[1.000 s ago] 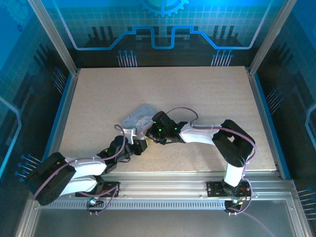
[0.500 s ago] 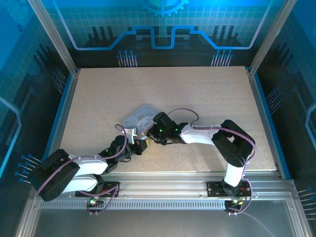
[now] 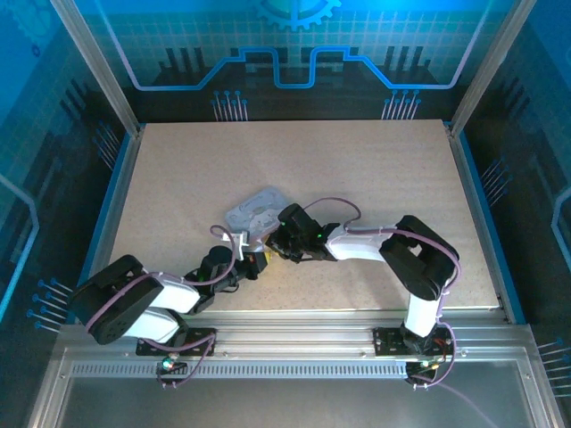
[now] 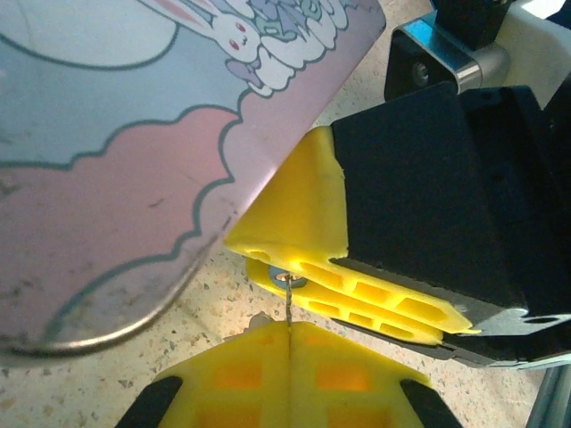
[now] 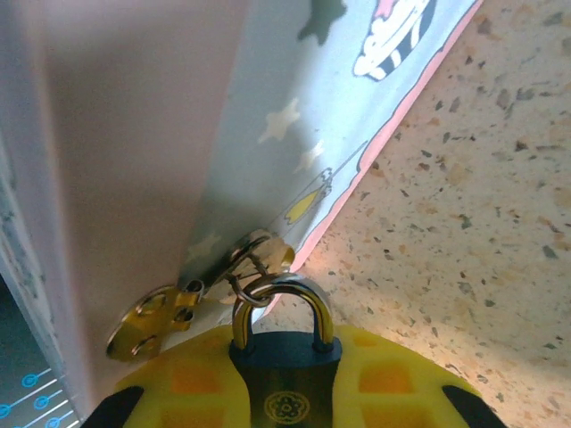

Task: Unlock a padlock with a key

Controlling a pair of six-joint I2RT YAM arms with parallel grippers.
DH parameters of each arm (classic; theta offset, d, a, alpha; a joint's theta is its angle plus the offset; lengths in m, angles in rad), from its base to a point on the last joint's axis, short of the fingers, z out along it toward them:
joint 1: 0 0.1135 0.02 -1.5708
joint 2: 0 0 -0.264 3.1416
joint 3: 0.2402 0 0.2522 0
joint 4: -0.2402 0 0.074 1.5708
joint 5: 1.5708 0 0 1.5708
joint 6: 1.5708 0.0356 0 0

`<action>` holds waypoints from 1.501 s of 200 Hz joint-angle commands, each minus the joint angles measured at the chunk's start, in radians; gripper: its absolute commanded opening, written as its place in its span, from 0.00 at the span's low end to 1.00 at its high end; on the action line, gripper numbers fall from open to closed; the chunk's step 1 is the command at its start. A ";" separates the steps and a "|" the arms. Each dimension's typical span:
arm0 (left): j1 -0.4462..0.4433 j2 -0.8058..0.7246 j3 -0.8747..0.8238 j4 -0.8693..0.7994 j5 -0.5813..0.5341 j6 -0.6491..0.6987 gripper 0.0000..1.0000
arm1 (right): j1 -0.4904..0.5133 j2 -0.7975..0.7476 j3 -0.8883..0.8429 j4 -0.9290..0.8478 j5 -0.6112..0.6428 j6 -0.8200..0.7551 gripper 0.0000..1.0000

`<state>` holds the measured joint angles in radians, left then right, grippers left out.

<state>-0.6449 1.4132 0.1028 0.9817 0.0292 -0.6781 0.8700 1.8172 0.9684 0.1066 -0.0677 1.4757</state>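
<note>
While the right end effector (image 5: 287, 370) clamps the padlock (image 5: 285, 403) — round emblem on its face, shackle (image 5: 314, 303) through the hasp (image 5: 156, 319) of the rabbit-printed tin (image 4: 107, 134) — the left end effector (image 4: 290, 357), fully closed, pinches the key (image 4: 289, 308).

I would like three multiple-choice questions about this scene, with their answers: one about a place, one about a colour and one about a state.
1. Where does the silver shackle of the small dark-blue padlock pass?
A. Through a ring on the gold hasp of the pale picture-printed tin box
B. Through a door handle
C. Through nothing; it hangs free

2. What colour are the pincer fingers?
A. Red
B. Yellow
C. White

3. In what state is the left pincer?
A. Wide open
B. Shut on the tin box
C. Shut on the thin grey metal key

Answers:
1 A: the right wrist view shows the shackle threaded through the hasp ring.
2 B: both wrist views show yellow fingers.
3 C: the key sticks out between its closed fingers.
</note>
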 commanded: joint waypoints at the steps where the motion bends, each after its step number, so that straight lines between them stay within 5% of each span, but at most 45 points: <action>1: 0.015 0.016 0.005 0.178 -0.043 0.038 0.00 | 0.028 0.017 -0.007 0.042 -0.103 0.029 0.00; 77: 0.032 0.187 0.001 0.419 -0.081 0.042 0.00 | 0.043 0.030 0.002 0.036 -0.120 0.032 0.00; 230: 0.050 0.196 0.053 0.417 -0.039 0.119 0.00 | 0.039 0.047 -0.019 0.076 -0.122 0.053 0.00; 264: 0.070 0.164 0.004 0.376 -0.011 0.123 0.25 | 0.008 0.035 -0.019 0.051 -0.107 0.030 0.00; 300: 0.074 0.099 -0.031 0.245 0.010 0.112 0.29 | -0.019 -0.008 -0.025 0.010 -0.079 -0.004 0.00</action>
<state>-0.5842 1.5723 0.0830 1.2270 0.0204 -0.5770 0.8558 1.8534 0.9676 0.1909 -0.0925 1.5040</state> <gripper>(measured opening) 0.291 0.164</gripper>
